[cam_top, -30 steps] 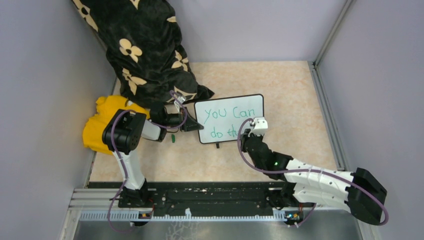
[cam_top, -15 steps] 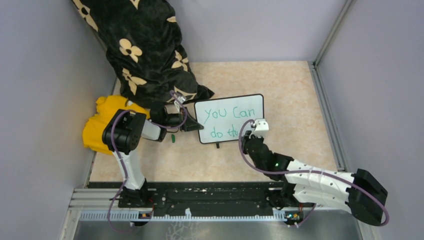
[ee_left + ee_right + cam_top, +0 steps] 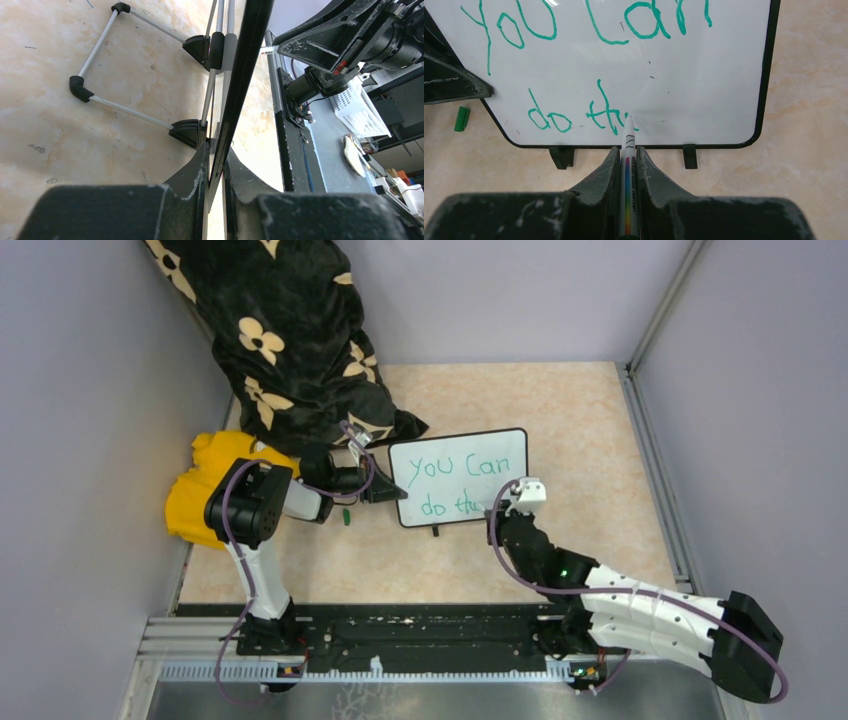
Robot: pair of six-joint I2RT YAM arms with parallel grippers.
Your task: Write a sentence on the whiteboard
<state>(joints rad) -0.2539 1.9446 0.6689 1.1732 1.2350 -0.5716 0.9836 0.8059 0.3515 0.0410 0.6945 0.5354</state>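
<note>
Whiteboard [image 3: 450,486]: standing on its feet mid-table [image 3: 580,420], left edge clamped in left gripper [image 3: 216,165].
Sentence [image 3: 460,466]: green, reads "you can do thi".
Marker [image 3: 628,150]: clamped in right gripper [image 3: 627,160], tip touching the board at the "i" of "thi".

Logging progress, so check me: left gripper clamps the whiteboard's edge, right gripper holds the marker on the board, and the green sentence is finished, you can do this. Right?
Not finished. In the right wrist view the sentence stops at "do thi", with the marker tip on the whiteboard. The rest holds: the right gripper grips the marker, the left gripper clamps the edge.
</note>
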